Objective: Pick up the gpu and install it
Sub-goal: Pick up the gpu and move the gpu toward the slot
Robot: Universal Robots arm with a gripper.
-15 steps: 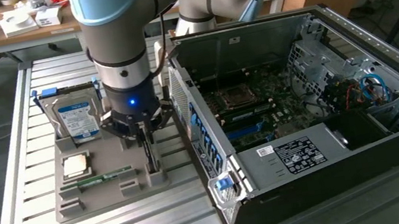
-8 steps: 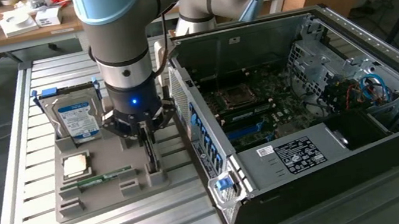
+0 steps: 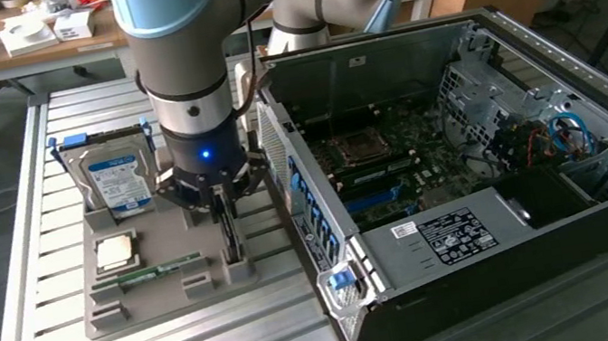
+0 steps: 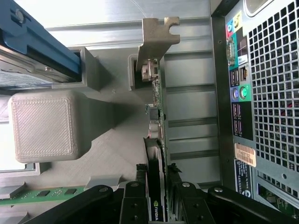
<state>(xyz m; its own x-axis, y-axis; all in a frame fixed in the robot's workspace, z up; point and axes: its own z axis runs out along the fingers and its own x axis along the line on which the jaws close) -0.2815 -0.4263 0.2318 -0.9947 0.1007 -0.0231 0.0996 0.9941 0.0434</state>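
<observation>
Exterior view: your pincer (image 3: pixel 220 204) sits right on top of the gpu (image 3: pixel 231 241), a thin card standing on edge in the matte grey tray (image 3: pixel 155 309). The boxy hard drive (image 3: pixel 118 180) with the blue-white label is just beside the pincer.

Wrist view: the black fingers (image 4: pixel 140 191) are half closed and pinching the card. The notched silver bracket (image 4: pixel 156 35) is at the end farthest from them. There's a tiny green logo (image 4: pixel 155 212) between them, text reading NVIDIA.

gpu (image 3: pixel 231 241) upright in holder (image 3: pixel 153 297) | case (image 3: pixel 518 283) at exterior view's right
</observation>
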